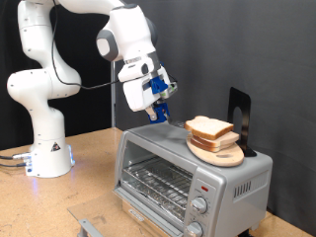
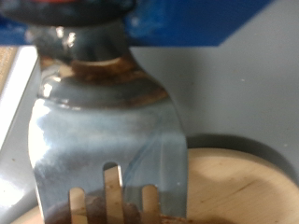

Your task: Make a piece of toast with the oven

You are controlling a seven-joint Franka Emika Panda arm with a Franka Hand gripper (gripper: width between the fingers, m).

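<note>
Hovering claw (image 1: 162,112) — spatula (image 2: 103,140) gripped, beside toast (image 1: 209,128)

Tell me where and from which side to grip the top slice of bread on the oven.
Probably by its crust edges, from above. The bread lies flat on a round wooden board atop the oven, so its sides are exposed. A black stand blocks the exterior view's right, so coming from the left or from above looks easier. The gripper hovers just left of it, holding a spatula.
</note>
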